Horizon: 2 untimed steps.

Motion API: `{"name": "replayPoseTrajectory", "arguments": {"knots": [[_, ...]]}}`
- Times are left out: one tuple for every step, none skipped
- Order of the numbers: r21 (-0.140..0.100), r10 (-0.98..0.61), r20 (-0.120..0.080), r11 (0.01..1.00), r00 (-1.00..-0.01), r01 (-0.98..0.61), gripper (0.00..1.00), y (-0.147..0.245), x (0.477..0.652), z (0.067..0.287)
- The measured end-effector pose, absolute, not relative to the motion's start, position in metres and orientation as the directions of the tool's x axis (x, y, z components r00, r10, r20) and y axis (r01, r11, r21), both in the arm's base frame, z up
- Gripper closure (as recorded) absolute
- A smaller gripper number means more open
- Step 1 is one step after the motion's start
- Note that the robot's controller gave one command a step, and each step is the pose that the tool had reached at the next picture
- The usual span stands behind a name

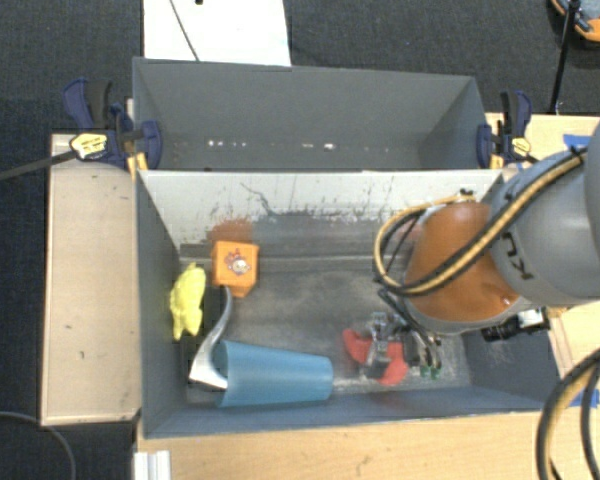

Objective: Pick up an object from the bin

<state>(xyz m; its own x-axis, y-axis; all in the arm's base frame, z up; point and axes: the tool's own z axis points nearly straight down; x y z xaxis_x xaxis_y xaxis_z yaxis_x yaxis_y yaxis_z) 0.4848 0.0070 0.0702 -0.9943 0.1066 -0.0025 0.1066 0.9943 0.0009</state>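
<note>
The gripper (388,346) sits low, directly over a red object (354,346). Parts of the object protrude at the gripper's view-left and lower right. Whether the gripper is open or closed cannot be determined.

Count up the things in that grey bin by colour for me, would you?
Yellow: 1, a lumpy toy by the left wall
Orange: 1, a block
Blue: 1, a cup lying on its side
White: 1, a curved strip beside the cup
Red: 1, a red thing partly hidden under the gripper
Total: 5
</note>
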Motion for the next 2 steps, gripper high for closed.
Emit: {"name": "replayPoseTrajectory", "arguments": {"knots": [[0.001,0.107,-0.002,0.994,-0.994,0.107,1.0,0.007,0.485,0.07],[0.0,0.092,0.005,0.996,-0.996,0.092,1.0,-0.005,0.479,0.132]]}}
